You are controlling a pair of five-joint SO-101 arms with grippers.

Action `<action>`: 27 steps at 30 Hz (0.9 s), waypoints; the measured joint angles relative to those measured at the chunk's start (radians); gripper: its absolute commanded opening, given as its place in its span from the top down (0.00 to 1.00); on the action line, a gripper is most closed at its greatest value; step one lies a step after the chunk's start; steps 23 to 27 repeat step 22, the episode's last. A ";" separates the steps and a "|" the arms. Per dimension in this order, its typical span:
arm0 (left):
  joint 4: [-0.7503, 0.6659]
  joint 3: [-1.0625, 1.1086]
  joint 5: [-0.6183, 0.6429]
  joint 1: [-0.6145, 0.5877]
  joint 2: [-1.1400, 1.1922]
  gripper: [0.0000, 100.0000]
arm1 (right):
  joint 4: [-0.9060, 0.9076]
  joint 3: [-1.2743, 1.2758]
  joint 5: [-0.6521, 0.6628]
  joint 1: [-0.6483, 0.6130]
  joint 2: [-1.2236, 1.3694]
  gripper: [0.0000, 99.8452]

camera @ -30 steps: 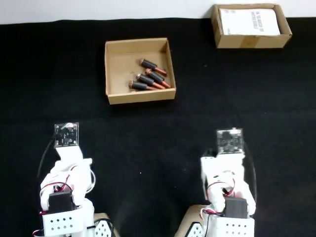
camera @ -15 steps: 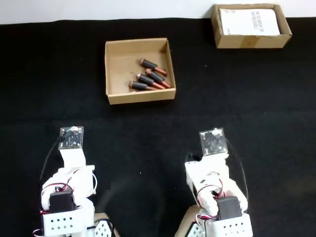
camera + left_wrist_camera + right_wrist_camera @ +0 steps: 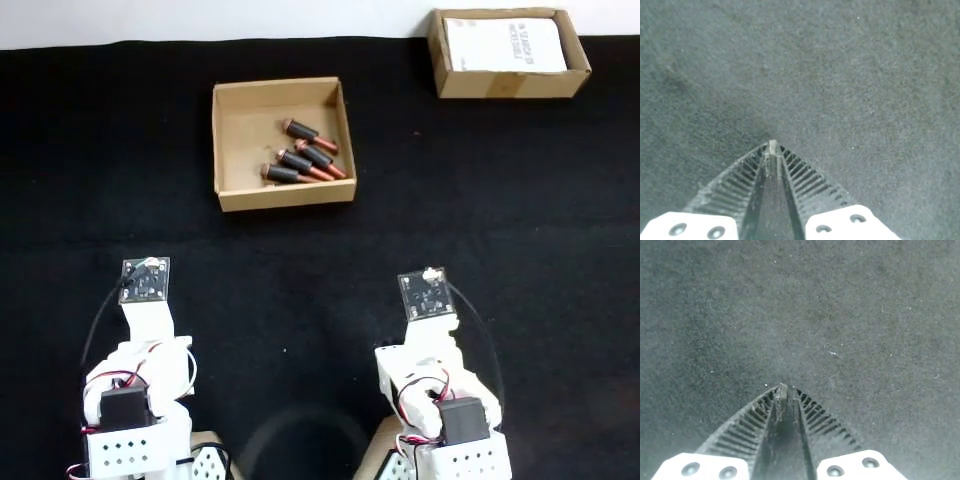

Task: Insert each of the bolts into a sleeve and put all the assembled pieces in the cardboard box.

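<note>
An open cardboard box [image 3: 240, 140] stands on the black cloth at the upper middle, and several copper bolts in black sleeves [image 3: 305, 158] lie inside it near its right wall. Both arms sit folded at the near edge, far from the box. The left arm [image 3: 140, 340] is at the lower left. Its gripper [image 3: 772, 146] is shut with nothing in it, pointing down at bare cloth. The right arm [image 3: 432, 345] is at the lower middle-right, and its gripper [image 3: 782, 388] is also shut and empty over the cloth.
A second cardboard box [image 3: 509, 82] holding a white printed sheet [image 3: 504, 44] stands at the far right corner. A white wall edge runs along the back of the table. Black cloth [image 3: 480, 200] covers the table between the arms and the boxes.
The right arm's wrist has swung left and drawn back a little toward its base. The left arm shifted slightly toward its base in the first half second, then kept still.
</note>
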 measured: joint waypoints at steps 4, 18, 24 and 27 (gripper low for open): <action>0.000 0.000 0.000 0.000 0.000 0.99 | 0.000 0.000 0.000 0.000 0.000 0.99; 0.000 0.000 0.000 0.000 0.000 0.99 | 0.000 0.000 0.000 0.000 0.000 0.99; 0.000 0.000 0.000 0.000 0.000 0.99 | 0.000 0.000 0.000 0.000 0.000 0.99; 0.000 0.000 0.000 0.000 0.000 0.99 | 0.000 0.000 0.000 0.000 0.000 0.99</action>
